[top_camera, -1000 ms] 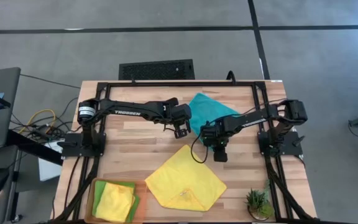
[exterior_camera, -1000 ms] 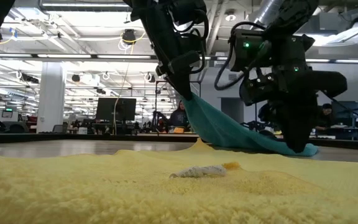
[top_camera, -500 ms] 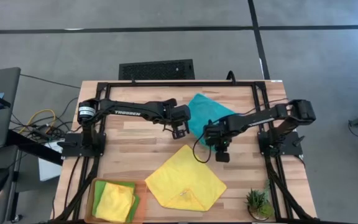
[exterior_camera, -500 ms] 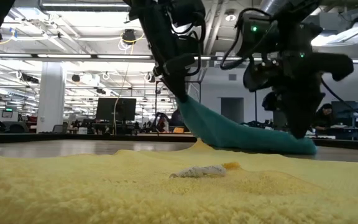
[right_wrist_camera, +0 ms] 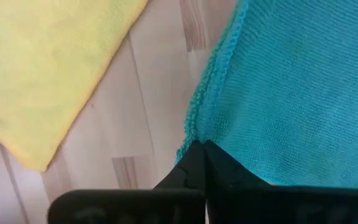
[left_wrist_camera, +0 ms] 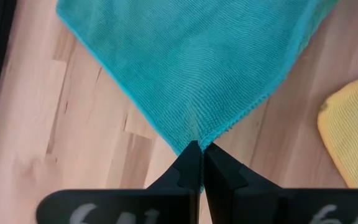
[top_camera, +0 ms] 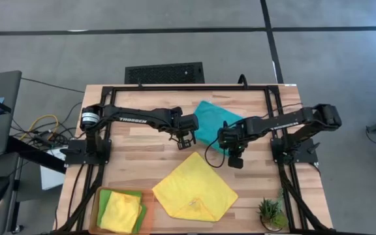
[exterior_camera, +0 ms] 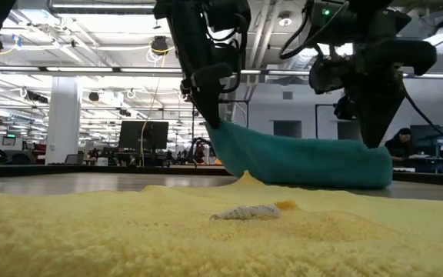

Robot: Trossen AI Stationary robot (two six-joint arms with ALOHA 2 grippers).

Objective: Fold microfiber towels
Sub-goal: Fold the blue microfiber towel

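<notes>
while both arms' jaws pinch its corners, the teal towel (top_camera: 209, 122) stretches between left gripper (top_camera: 186, 138) and right gripper (top_camera: 229, 145).

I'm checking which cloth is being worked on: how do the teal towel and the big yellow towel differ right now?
The teal towel is pinched at two corners, by the left gripper and the right gripper; the yellow towel lies untouched. The teal one is partly lifted, the yellow one flat. Both are on the wooden table.

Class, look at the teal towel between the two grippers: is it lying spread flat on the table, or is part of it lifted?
Partly lifted. The left gripper and right gripper each pinch a corner of the teal towel, whose near edge hangs raised while the rest lies on the table.
</notes>
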